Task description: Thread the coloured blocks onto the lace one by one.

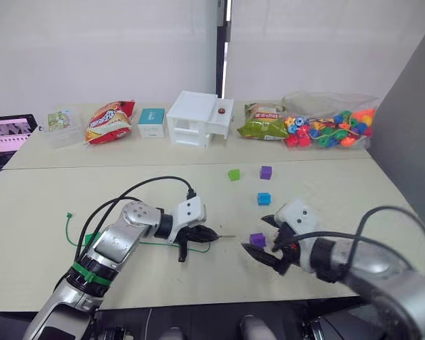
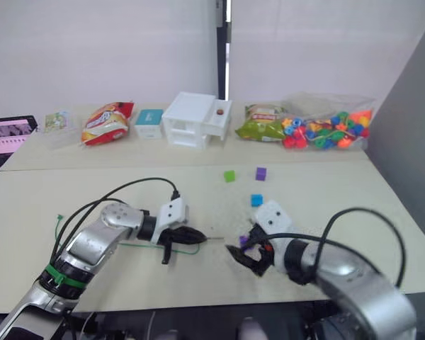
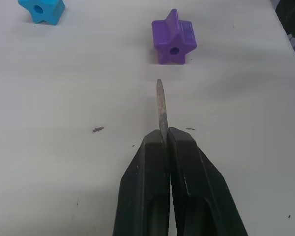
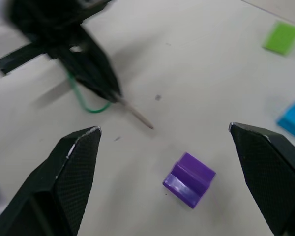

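Robot workstation with two pale tables (image 1: 49, 212) set edge to edge. The left gripper (image 1: 211, 234) lies low over the near table, its two black fingers (image 3: 182, 187) pressed together and clamped on the lace (image 1: 145, 244) just behind its stiff pale tip (image 3: 161, 110); the tip projects forward from the fingertips and points toward the nearest purple block (image 1: 258, 240), from which it is apart. Behind the gripper the green cord of the lace trails across the table beneath the left forearm to a small knotted end (image 1: 69, 216) near the table's left side. The right gripper (image 1: 267, 249) hovers just above the table with its fingers (image 4: 73, 162) spread wide apart, holding nothing; the nearest purple block, seen in the right wrist view (image 4: 189, 179), lies on the table between and ahead of the two fingertips, touching neither. A blue block (image 1: 264, 199) sits farther from the robot than that purple block, and beyond it a light green block (image 1: 234, 174) and a second purple block (image 1: 266, 172) rest near each other, close to the seam between the tables. A green block, partly hidden by the left forearm, is on the lace; none of the other visible blocks is. Along the far table stand a tablet (image 1: 7, 134), a clear container (image 1: 60, 127), a red snack bag (image 1: 110, 121), a small teal box (image 1: 151, 122), a white plastic organiser (image 1: 198, 119), a green snack bag (image 1: 263, 121), and a clear bag of mixed bright beads (image 1: 329, 124).
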